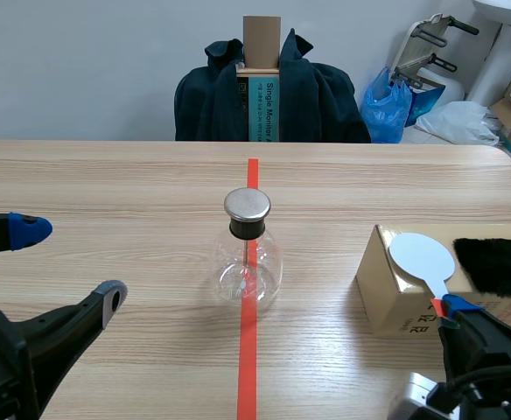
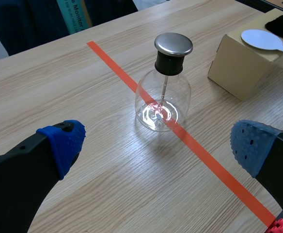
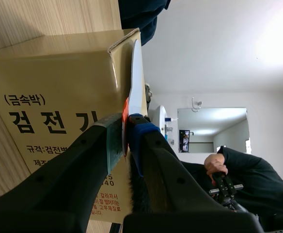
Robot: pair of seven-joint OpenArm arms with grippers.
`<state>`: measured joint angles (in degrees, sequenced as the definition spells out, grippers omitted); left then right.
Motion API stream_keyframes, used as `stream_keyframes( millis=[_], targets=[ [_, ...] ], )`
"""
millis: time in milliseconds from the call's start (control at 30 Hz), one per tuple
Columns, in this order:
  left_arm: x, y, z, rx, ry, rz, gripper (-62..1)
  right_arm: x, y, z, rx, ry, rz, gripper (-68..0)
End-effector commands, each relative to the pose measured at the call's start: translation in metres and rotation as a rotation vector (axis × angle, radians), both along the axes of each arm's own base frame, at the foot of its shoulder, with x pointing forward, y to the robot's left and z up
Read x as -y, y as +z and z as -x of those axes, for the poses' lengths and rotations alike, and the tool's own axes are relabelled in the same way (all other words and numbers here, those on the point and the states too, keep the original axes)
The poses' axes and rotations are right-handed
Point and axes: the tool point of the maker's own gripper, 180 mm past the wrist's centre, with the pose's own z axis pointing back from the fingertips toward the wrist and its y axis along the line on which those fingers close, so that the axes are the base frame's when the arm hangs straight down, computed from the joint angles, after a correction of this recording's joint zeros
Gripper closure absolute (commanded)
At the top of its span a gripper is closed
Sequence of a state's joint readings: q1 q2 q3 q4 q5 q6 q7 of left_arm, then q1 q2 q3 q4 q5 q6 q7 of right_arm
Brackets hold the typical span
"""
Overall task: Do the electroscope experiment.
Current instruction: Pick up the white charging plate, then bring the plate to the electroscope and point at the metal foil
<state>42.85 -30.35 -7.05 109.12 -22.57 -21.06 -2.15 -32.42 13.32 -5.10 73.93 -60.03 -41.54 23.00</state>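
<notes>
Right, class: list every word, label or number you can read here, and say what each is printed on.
"(금속박)": side of the cardboard box.
"검전기": large, below it; last letter partly behind the right pincer, shut on the white paddle.
"Single Monito": upright teal box, then cut off.
Smaller print on the cardboard box: partly hidden or too small to read.

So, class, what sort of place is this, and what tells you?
Probably a robotics lab or workroom set up for a science demo: a taped wooden table, a glass electroscope flask on it, the right arm's fingers shut on a white paddle, and a coat-draped chair and blue bag behind.
</notes>
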Motion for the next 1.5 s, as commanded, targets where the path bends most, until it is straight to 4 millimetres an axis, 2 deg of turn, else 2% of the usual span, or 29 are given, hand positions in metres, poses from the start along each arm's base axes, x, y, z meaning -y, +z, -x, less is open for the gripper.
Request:
stream_keyframes(
  millis=[0,100,200,400,433,667,800,867,1033,1167,1333,1467],
  targets=[
    [0.004,0.011,-0.003,0.034,-0.004,0.02,-62.3,0.006,0.019,-0.006,0.085,-0.016,0.012,-0.7],
    [0.004,0.011,-0.003,0.034,-0.004,0.02,-59.9,0.005,0.029,-0.01,0.112,-0.016,0.005,-0.7],
    [0.004,0.011,-0.003,0.034,-0.004,0.02,-54.8,0.011,0.052,-0.013,0.166,-0.033,-0.02,-0.7],
    [0.004,0.011,-0.003,0.033,-0.004,0.02,-53.1,0.024,0.129,-0.02,0.35,-0.078,-0.097,-0.7],
    [0.004,0.011,-0.003,0.034,-0.004,0.02,-51.0,0.025,0.143,-0.02,0.385,-0.08,-0.11,-0.7],
    [0.004,0.011,-0.003,0.034,-0.004,0.019,-26.1,0.025,0.233,-0.019,0.629,-0.065,-0.115,-0.7],
    [0.001,0.009,-0.004,0.039,0.004,-0.003,-8.6,0.021,0.275,-0.011,0.746,-0.045,-0.103,-0.7],
    [0.0,0.007,-0.004,0.036,-0.001,-0.019,-3.2,0.021,0.291,-0.006,0.793,-0.042,-0.099,-0.7],
    [-0.014,-0.005,-0.013,0.029,0.002,-0.064,-3.2,0.023,0.323,0.002,0.896,-0.041,-0.097,-0.7],
    [-0.031,-0.023,-0.024,0.025,0.016,-0.076,-3.2,0.027,0.338,0.005,0.957,-0.05,-0.1,-0.7],
    [-0.046,-0.054,-0.036,-0.01,0.021,-0.055,-3.2,0.027,0.343,0.005,0.979,-0.048,-0.091,-0.7],
    [-0.047,-0.073,-0.048,-0.018,0.013,-0.011,-3.3,0.028,0.335,-0.009,0.884,-0.037,-0.09,-0.7]
  ],
)
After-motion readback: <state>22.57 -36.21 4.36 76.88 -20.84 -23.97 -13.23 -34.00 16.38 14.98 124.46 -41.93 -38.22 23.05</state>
